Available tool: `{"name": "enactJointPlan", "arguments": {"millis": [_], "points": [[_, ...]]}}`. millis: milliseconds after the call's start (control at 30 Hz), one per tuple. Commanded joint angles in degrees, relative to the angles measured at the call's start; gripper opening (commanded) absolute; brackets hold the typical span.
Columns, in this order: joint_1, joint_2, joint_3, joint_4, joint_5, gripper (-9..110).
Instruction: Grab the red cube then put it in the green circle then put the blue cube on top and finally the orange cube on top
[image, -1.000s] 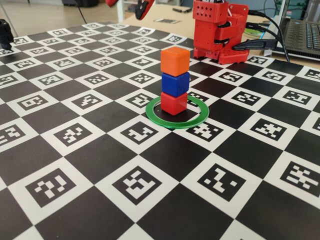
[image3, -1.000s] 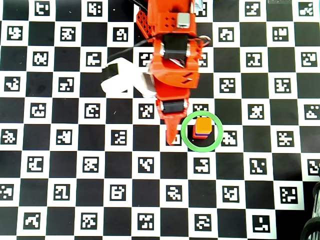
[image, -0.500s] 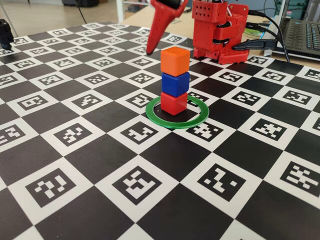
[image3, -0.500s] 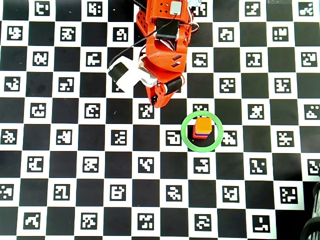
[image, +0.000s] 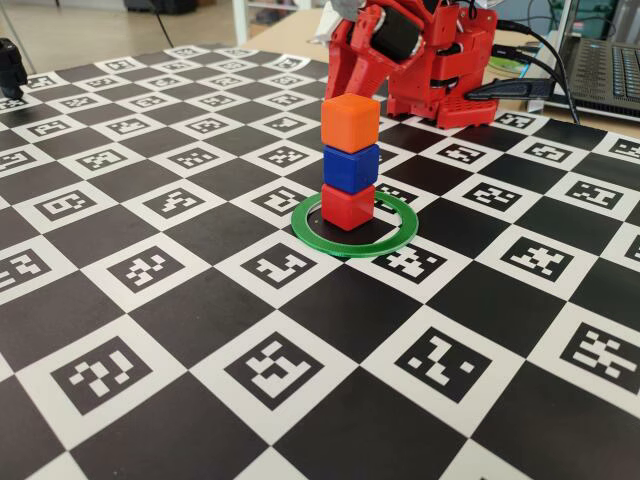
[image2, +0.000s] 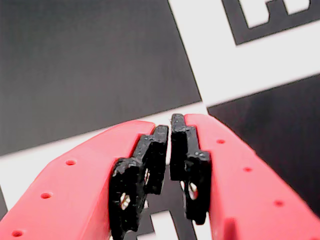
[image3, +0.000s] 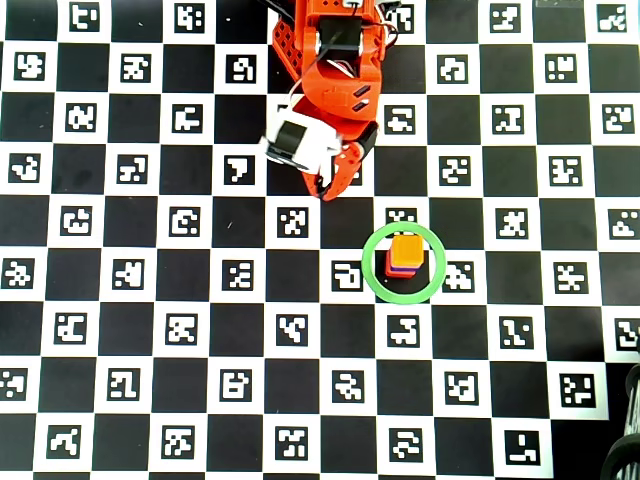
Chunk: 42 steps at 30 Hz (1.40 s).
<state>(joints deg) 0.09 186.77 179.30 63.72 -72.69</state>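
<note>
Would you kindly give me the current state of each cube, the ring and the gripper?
red cube: inside the ring, bottom of the stack.
blue cube: stacked on the red one.
orange cube: on top, upright.
green circle: flat on the board, around the stack.
gripper: shut, empty, away from the stack.

The arm (image3: 335, 75) is built of bright red printed plastic, with black servo blocks set into its segments, seen at the upper centre of the overhead view. A white boxy module (image3: 300, 142) sits on its side near the wrist, and thin cables loop around the upper joints. The red base (image: 440, 60), at the top right of the fixed view, has a perforated foot plate. In the wrist view the end effector (image2: 170, 131) shows two smooth red fingers dotted with small round holes, each lined with rough black pads (image2: 150, 165).
</note>
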Motion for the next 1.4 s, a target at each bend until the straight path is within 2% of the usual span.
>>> {"name": "enactJointPlan", "arguments": {"millis": [0,167,1367], "points": [[-1.3,3.2,2.2,5.4,-4.7,-7],[-1.8,5.8,2.2,14.1,-8.3,-6],[-1.8,5.8,2.3,14.0,-8.3,-6]]}}
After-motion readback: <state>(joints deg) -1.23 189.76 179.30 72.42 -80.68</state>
